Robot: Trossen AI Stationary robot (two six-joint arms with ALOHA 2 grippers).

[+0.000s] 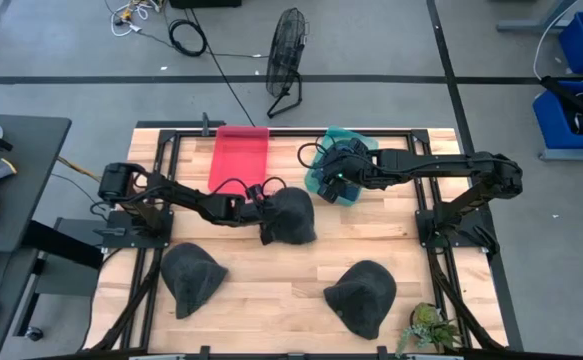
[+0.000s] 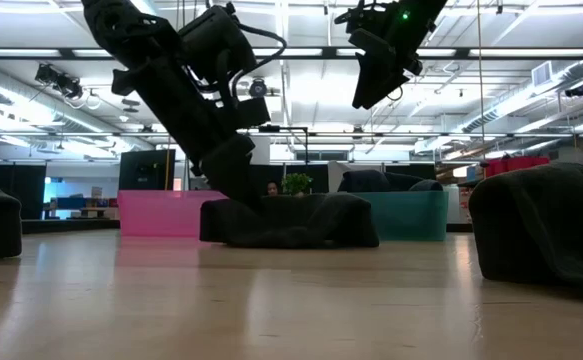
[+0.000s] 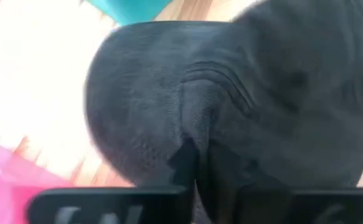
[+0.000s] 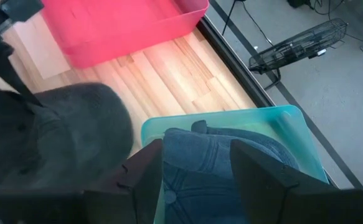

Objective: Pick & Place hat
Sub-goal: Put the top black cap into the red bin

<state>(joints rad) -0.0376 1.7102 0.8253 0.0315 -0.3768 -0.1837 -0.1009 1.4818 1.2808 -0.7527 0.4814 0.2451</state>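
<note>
A dark grey hat (image 1: 293, 218) sits brim-down on the wooden table, between the pink bin (image 1: 239, 158) and the teal bin (image 1: 337, 136). My left gripper (image 1: 268, 208) is at the hat's left side, shut on its cloth; in the low view the gripper (image 2: 241, 192) slants down onto the hat (image 2: 301, 220). My right gripper (image 4: 197, 171) hangs open, high above the teal bin (image 4: 231, 116). A blue denim hat (image 4: 221, 155) lies in that bin. My left gripper pinches a fold of cloth (image 3: 197, 127) on the grey hat's left side between its two fingers (image 3: 184, 158). It comes slanting down from the table's left. Wrinkles run out from the pinch. The hat's lower edge (image 2: 311, 240) rests on the table.
Two more dark grey hats lie nearer the table's near edge, one on the left (image 1: 191, 278) and one on the right (image 1: 361, 295). A small plant (image 1: 431, 326) stands at the near right corner. A fan (image 1: 287, 55) stands on the floor beyond the far edge.
</note>
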